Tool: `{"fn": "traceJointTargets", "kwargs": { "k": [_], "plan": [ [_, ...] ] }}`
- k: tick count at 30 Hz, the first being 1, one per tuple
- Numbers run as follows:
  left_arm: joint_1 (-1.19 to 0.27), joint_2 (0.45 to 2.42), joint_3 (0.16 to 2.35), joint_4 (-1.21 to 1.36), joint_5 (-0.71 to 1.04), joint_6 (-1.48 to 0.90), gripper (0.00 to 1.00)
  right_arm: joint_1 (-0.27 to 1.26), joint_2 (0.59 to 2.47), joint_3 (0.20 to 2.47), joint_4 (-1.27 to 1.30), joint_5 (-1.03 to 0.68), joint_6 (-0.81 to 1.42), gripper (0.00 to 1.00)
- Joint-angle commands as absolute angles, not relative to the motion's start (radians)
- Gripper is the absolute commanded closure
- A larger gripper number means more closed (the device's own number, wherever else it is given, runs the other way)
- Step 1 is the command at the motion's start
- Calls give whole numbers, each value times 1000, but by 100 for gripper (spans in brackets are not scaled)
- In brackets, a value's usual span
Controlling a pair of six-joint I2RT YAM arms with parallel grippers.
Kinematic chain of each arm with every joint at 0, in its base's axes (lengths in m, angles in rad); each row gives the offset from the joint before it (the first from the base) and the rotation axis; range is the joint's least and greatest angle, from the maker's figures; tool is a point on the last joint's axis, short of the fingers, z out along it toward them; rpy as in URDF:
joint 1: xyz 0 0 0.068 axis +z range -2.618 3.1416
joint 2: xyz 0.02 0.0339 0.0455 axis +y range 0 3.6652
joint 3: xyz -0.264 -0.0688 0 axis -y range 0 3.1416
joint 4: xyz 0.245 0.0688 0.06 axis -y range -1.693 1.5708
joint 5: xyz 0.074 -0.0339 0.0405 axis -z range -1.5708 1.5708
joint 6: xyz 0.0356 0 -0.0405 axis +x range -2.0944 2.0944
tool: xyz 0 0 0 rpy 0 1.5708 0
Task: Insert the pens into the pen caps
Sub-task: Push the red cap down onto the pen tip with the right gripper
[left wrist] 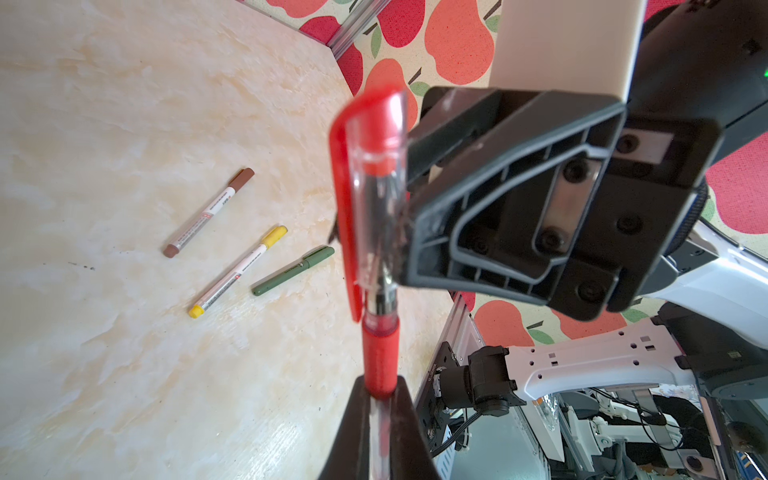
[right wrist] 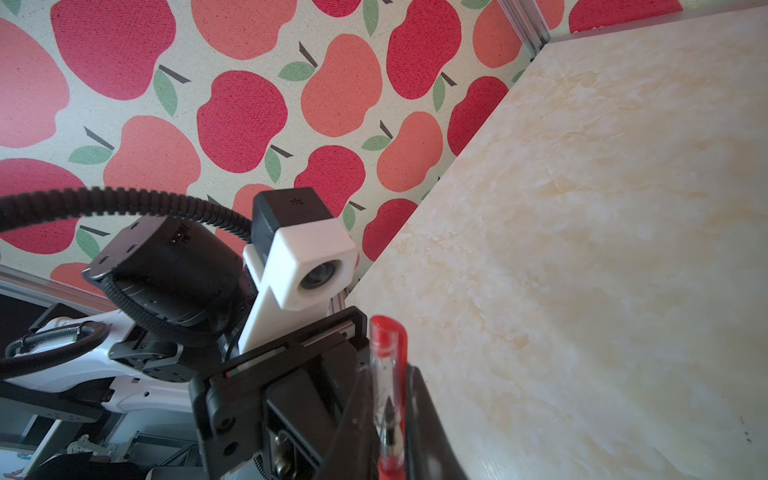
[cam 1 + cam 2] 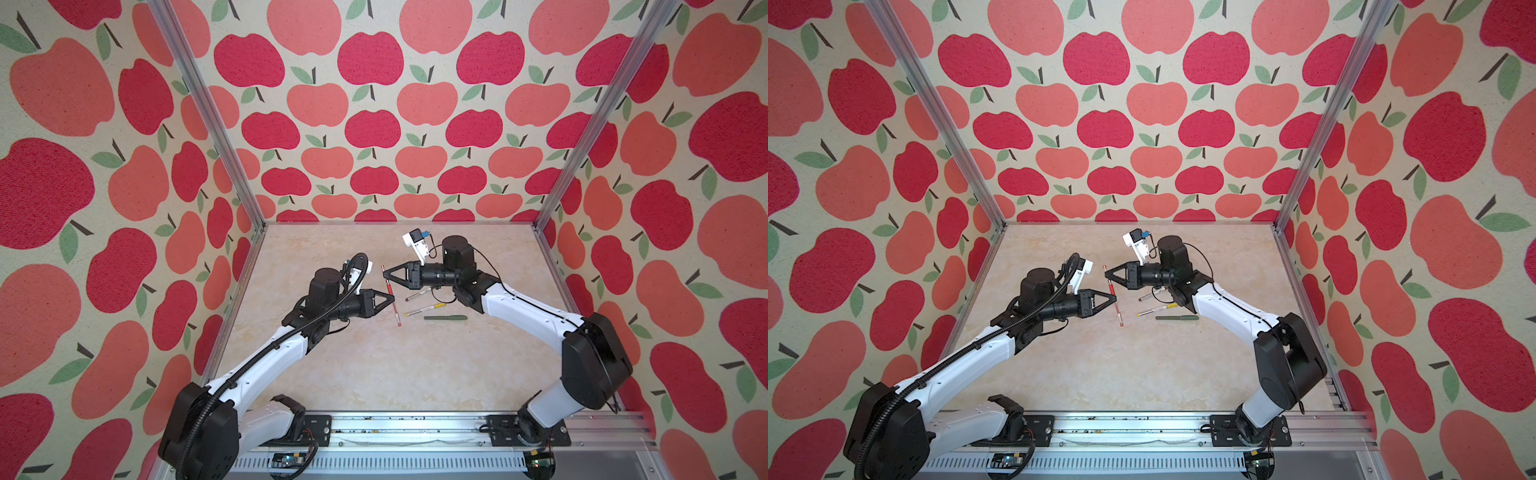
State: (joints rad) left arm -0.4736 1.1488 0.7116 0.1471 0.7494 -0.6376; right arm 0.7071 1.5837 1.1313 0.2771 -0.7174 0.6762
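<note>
Standing over the scene, I see the left gripper (image 3: 392, 297) clamped on the barrel of the red pen (image 3: 396, 311), holding it up off the tabletop (image 3: 374, 365). Its fingers pinch the pen just behind the red grip section, about midway along the pen. The right gripper (image 3: 383, 274) comes in from the opposite side and is closed on the red cap (image 1: 374, 166), which sits over the pen's writing end. The two grippers are close together along the same pen, the right one nearer the far end.

In both top views the pen's long axis runs from the near side toward the back wall (image 3: 374, 124), leaning a little to the left at the far end. The capped tip points away, and the bare tail points toward the near edge. In the left wrist view the tip is inside the clear cap, with a short dark section showing between the cap's rim and the grip.

Three other pens lie flat on the tabletop to the right of the held one, all with caps on: a brown-ended pen (image 3: 417, 295), a yellow-ended pen (image 3: 424, 309) and a green pen (image 3: 445, 318). They lie near one another, and the green one runs almost straight across.
</note>
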Motion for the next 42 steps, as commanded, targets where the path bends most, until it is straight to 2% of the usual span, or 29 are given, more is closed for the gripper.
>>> {"fn": "traceJointTargets", "kwargs": {
  "k": [1, 11, 20, 33, 42],
  "plan": [
    [-474, 1130, 724, 144, 739, -616, 100, 718, 1535, 1108, 278, -749, 652, 90],
    [-473, 1124, 719, 143, 734, -618, 100, 718, 1500, 1077, 265, -762, 644, 90],
    [-469, 1117, 710, 148, 726, -617, 100, 721, 1479, 1049, 241, -847, 631, 92],
    [-451, 1101, 712, 165, 710, -611, 100, 769, 1440, 987, 25, -777, 442, 92],
    [-433, 1057, 695, 171, 690, -604, 100, 787, 1420, 987, 5, -729, 413, 92]
  ]
}}
